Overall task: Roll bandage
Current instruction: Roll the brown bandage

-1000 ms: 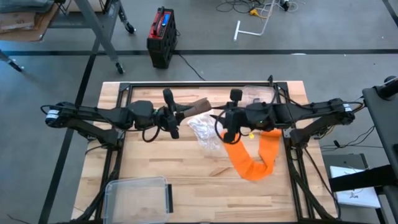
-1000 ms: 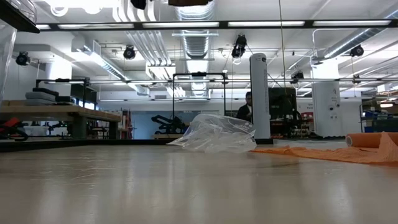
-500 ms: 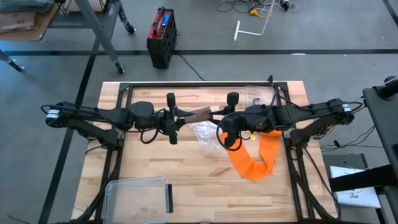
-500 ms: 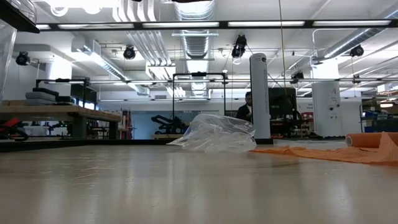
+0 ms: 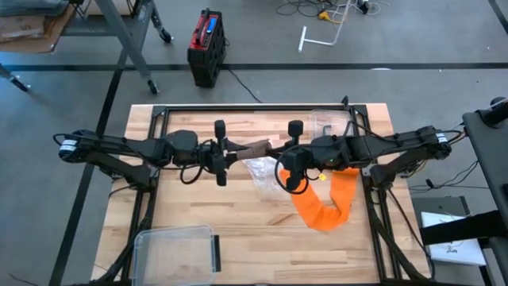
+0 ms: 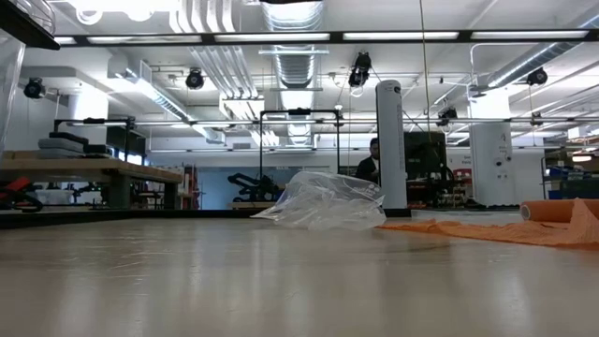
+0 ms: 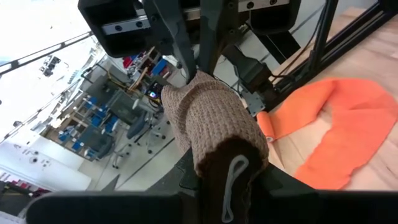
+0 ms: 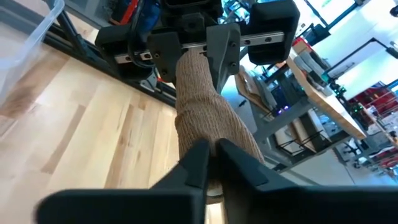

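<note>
While no writing is readable, we see left gripper [image 5: 235, 148] and right gripper [image 5: 274, 148] each clamped on opposite ends of the brown bandage [image 5: 254, 147] | orange cloth [image 5: 329, 199] lies right.

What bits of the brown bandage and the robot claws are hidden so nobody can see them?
- Brown bandage: in the high view both claws cover its ends.
- Left claw: in the right wrist view the bandage hides its fingertips.
- Right claw: its fingers hide the bandage end in the right wrist view.
- Low view: arms and bandage are above the picture's edge; only the plastic bag and orange cloth show.
</note>
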`<control>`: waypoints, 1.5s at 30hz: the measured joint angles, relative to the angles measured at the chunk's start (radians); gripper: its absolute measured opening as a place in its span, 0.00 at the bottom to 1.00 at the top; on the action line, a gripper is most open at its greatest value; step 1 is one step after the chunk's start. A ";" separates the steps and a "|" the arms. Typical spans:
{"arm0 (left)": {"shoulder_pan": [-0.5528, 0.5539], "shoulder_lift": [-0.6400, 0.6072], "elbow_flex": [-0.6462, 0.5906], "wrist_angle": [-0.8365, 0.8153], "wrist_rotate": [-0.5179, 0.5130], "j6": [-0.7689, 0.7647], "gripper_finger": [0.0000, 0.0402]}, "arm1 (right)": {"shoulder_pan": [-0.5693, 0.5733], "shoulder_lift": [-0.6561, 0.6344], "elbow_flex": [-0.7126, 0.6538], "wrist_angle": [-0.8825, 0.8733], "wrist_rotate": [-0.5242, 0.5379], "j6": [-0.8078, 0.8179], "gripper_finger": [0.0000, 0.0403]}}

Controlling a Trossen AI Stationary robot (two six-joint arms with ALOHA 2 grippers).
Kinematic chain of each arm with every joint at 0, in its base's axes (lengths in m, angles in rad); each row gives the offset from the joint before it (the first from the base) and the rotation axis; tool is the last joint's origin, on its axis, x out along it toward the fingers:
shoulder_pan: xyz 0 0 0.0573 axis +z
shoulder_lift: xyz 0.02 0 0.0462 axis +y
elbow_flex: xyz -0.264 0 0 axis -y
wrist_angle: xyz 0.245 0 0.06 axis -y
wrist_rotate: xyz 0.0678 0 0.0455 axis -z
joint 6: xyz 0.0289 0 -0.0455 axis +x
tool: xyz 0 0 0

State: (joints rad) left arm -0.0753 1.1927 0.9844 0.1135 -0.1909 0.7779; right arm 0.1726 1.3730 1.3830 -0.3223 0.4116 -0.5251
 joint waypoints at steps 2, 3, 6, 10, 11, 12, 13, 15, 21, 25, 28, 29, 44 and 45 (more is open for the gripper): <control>0.000 0.000 0.000 -0.002 0.000 -0.002 0.11 | 0.000 0.000 0.000 -0.009 -0.001 0.011 0.01; 0.000 0.000 0.000 -0.005 0.001 -0.003 0.11 | 0.000 -0.002 0.000 -0.013 0.000 0.020 0.01; 0.000 0.000 0.000 -0.008 0.001 -0.015 0.11 | 0.009 -0.007 0.005 -0.023 0.003 0.029 0.00; -0.003 -0.003 0.002 -0.005 -0.010 -0.081 0.11 | 0.036 -0.025 0.023 -0.067 0.007 0.040 0.00; -0.003 -0.007 0.002 -0.006 -0.010 -0.099 0.11 | 0.041 -0.031 0.027 -0.086 0.008 0.050 0.00; -0.002 -0.011 0.002 -0.007 -0.016 -0.115 0.11 | 0.047 -0.034 0.031 -0.109 0.007 0.063 0.00; -0.002 -0.015 0.002 -0.006 -0.021 -0.127 0.11 | 0.050 -0.036 0.035 -0.128 0.010 0.075 0.00; -0.002 -0.029 0.002 -0.010 -0.028 -0.157 0.11 | 0.051 -0.043 0.038 -0.179 0.011 0.100 0.00; -0.002 -0.045 0.004 -0.016 -0.023 -0.220 0.11 | 0.052 -0.047 0.047 -0.219 0.019 0.148 0.00; -0.002 -0.042 0.004 -0.015 -0.001 -0.251 0.11 | 0.062 -0.047 0.047 -0.164 0.018 0.114 0.00; -0.002 -0.040 0.003 -0.017 0.000 -0.302 0.11 | 0.080 -0.043 0.047 -0.102 0.018 0.059 0.02; -0.002 -0.040 0.003 -0.015 0.000 -0.324 0.11 | 0.085 -0.039 0.047 -0.076 0.018 0.048 0.04; -0.002 -0.037 0.002 0.041 -0.001 -0.682 0.11 | 0.096 0.027 0.045 0.014 0.148 -0.111 0.25; -0.002 -0.037 0.002 0.040 -0.001 -0.698 0.11 | 0.096 0.033 0.044 0.013 0.168 -0.130 0.24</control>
State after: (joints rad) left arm -0.0772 1.1557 0.9867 0.1537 -0.1916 0.0799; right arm 0.2684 1.4060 1.4273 -0.3094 0.5796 -0.6550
